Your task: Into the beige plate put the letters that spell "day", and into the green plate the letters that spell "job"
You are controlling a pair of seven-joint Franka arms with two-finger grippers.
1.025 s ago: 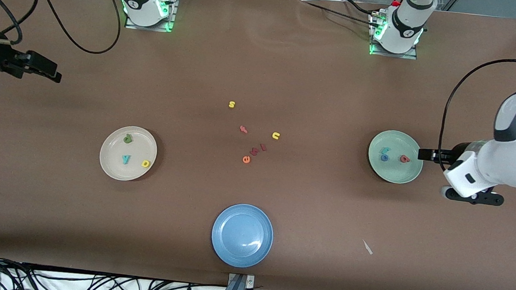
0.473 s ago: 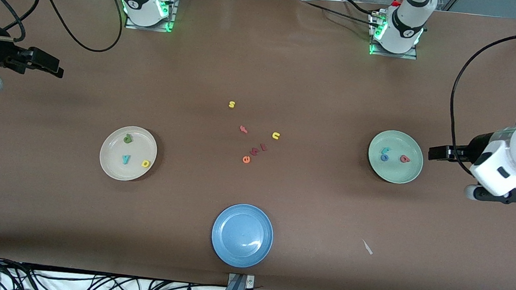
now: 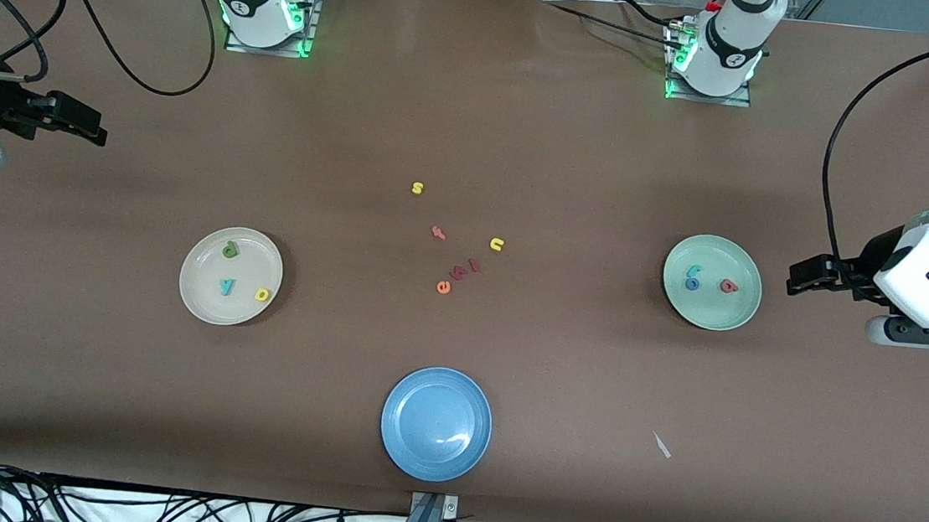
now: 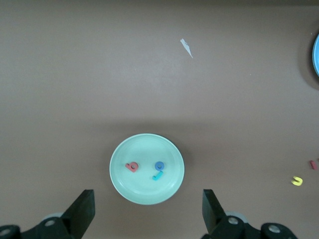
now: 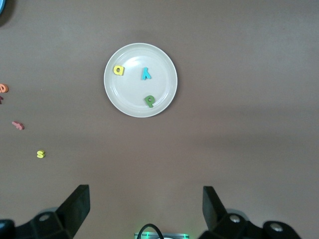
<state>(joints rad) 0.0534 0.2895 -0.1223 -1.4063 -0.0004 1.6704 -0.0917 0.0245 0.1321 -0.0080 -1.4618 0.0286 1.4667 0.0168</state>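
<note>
The beige plate point(image 3: 196, 298) point(image 5: 164, 59) holds a dark green letter point(image 3: 230, 251) point(image 5: 149, 101), a teal "y" point(image 3: 226, 286) point(image 5: 145, 73) and a yellow letter point(image 3: 262, 295) point(image 5: 118, 70). In the green plate point(image 3: 712, 312) point(image 4: 127, 186) lie a blue "o" point(image 3: 692, 284) point(image 4: 159, 165), a teal "j" point(image 3: 694, 271) point(image 4: 158, 175) and a red "b" point(image 3: 730, 286) point(image 4: 132, 167). My left gripper point(image 3: 797, 275) point(image 4: 148, 219) hangs open and empty beside the green plate, toward the left arm's end. My right gripper point(image 3: 89, 127) point(image 5: 145, 211) is open and empty, high over the right arm's end of the table.
A blue plate point(image 3: 398, 440) sits near the front edge. Loose letters lie mid-table: a yellow "s" point(image 3: 417, 188), an orange round letter with a hole, a yellow arch point(image 3: 497, 244), several red and orange ones point(image 3: 456, 276). A white scrap point(image 3: 661, 445) lies nearer the front.
My left gripper has drawn back from over the green plate's rim toward the left arm's end of the table. The right gripper shifted slightly. No letter has moved.
</note>
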